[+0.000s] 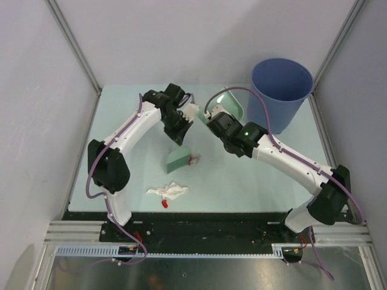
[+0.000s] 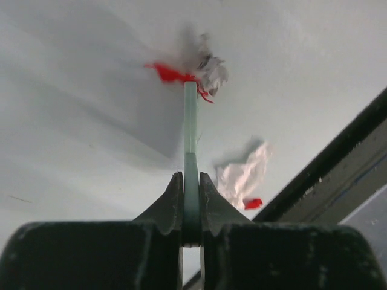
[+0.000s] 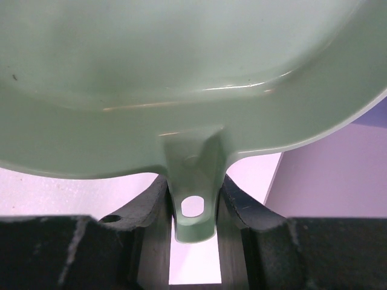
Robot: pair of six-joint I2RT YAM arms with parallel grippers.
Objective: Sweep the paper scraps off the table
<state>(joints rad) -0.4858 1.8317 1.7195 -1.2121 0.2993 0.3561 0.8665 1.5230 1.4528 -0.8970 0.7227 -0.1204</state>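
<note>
My left gripper [image 1: 180, 140] [image 2: 191, 181] is shut on the thin handle of the pale green brush [image 1: 178, 160] [image 2: 190, 121], whose head rests on the table [image 1: 121, 121]. Just beyond the brush tip lie small red and grey paper scraps [image 1: 194, 160] [image 2: 202, 71]. A white crumple [image 1: 167, 191] [image 2: 245, 174] with a red bit [image 1: 164, 205] [image 2: 253, 203] beside it lies nearer the front edge. Farther back, my right gripper [image 1: 213, 118] [image 3: 193, 196] is shut on the handle tab of the pale green dustpan [image 1: 233, 104] [image 3: 181, 72], which it holds up off the table next to the bin.
A tall blue bin [image 1: 281, 90] stands at the back right corner. A black and metal rail [image 1: 199, 220] [image 2: 338, 163] runs along the table's front edge. Grey walls close in the left, back and right sides.
</note>
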